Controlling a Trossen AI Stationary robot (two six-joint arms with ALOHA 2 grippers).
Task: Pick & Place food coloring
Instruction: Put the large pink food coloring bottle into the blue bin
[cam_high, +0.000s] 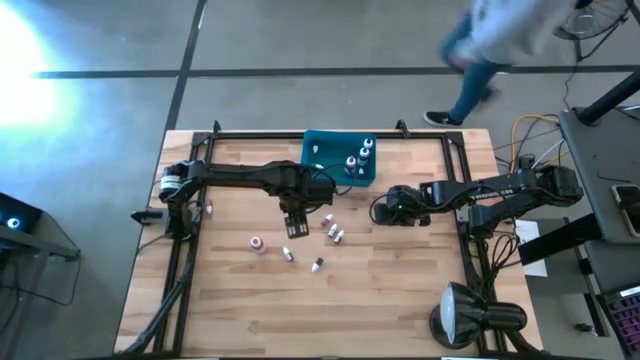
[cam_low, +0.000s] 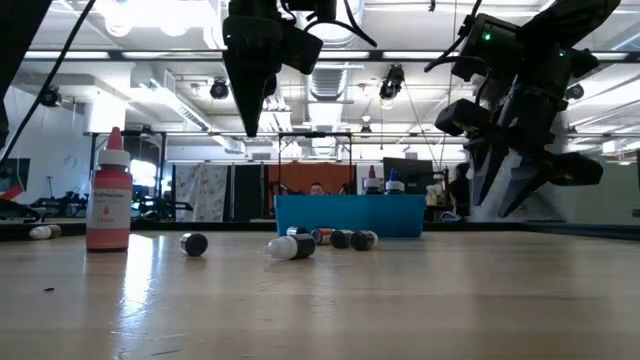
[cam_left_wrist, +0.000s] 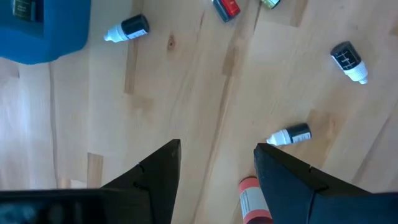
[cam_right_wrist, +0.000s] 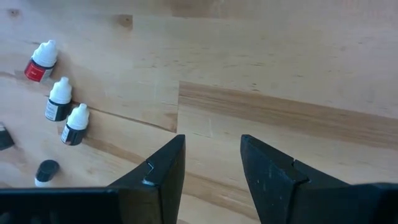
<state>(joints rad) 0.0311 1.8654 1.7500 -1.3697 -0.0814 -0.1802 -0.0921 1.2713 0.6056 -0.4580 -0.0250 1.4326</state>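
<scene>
A: Hanging above the middle of the wooden table, the left gripper points down with its fingers wide apart and nothing between them. Do you see the same?

B: Yes. In the left wrist view the two dark fingers stand far from each other, with only bare wood between. One red bottle stands on the table well below the fingers, not touching as far as I can tell.

A: Where is the food coloring?

B: Several small bottles lie loose on the table near that gripper: one pale bottle, one at, one dark bottle, and a small group a little toward the right arm. More bottles stand inside the teal bin at the far edge of the table, for example.

A: And the right gripper?

B: It hovers over bare wood, right of the loose group, well apart from the bin. Its fingers are partly apart, a narrower gap, and hold nothing.

A: Anything beyond the table?

B: A person is on the floor behind it.
</scene>
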